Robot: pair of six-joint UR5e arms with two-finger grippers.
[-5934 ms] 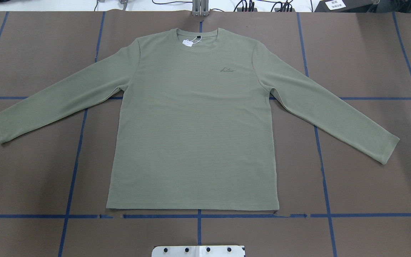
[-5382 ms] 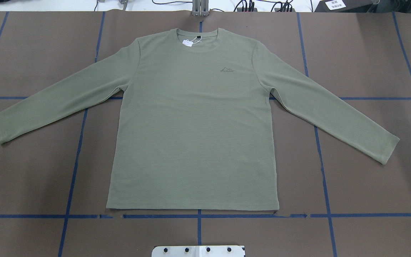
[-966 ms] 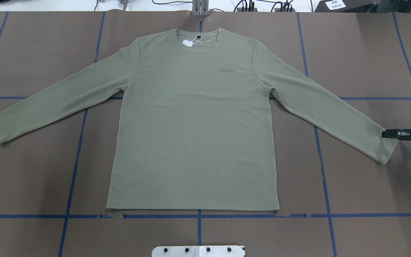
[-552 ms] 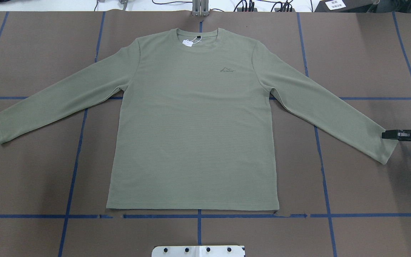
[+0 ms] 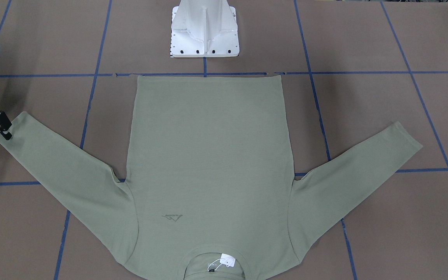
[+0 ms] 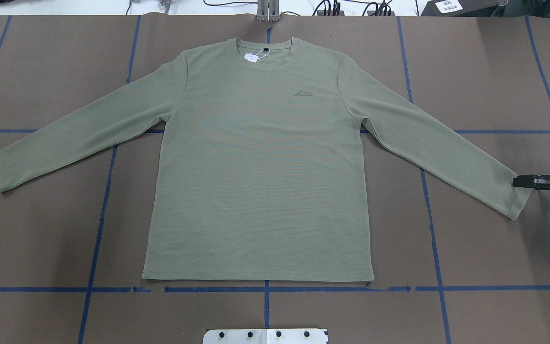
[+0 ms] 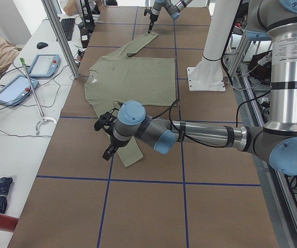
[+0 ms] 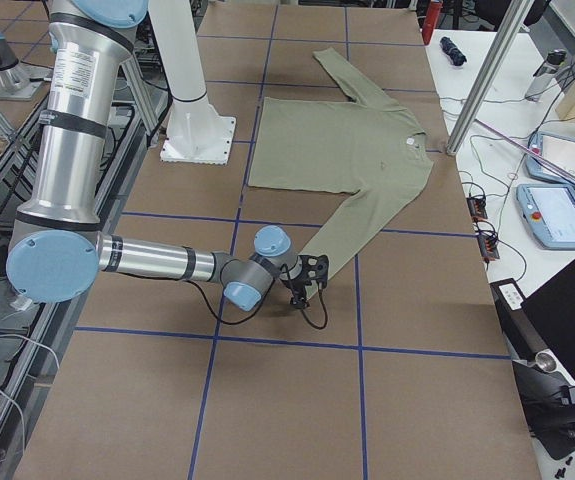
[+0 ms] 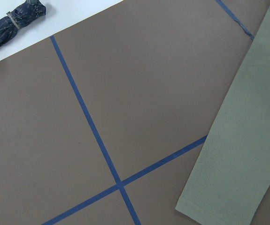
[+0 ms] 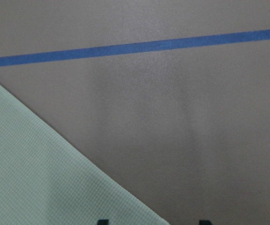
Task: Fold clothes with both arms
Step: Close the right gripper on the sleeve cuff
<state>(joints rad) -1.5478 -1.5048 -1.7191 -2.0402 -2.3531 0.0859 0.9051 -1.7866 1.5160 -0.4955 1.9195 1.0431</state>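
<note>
Green shirt [image 6: 256, 181] flat; right tool [image 6: 517, 181] parted at cuff [image 6: 518, 203], left tool [image 7: 108, 144] raised, its jaws cannot be judged.

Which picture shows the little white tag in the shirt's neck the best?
The front-facing view: there the white tag lies large and close at the neck of the shirt. The overhead view shows it smaller and farther off, the two side views show only a pale speck, and the wrist views miss it.

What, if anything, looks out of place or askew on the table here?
Nothing stands out. The shirt lies flat, logo up, both sleeves spread, hem straight. Its white tag sits loose in the collar. The right gripper is at one cuff, jaws apart.
</note>
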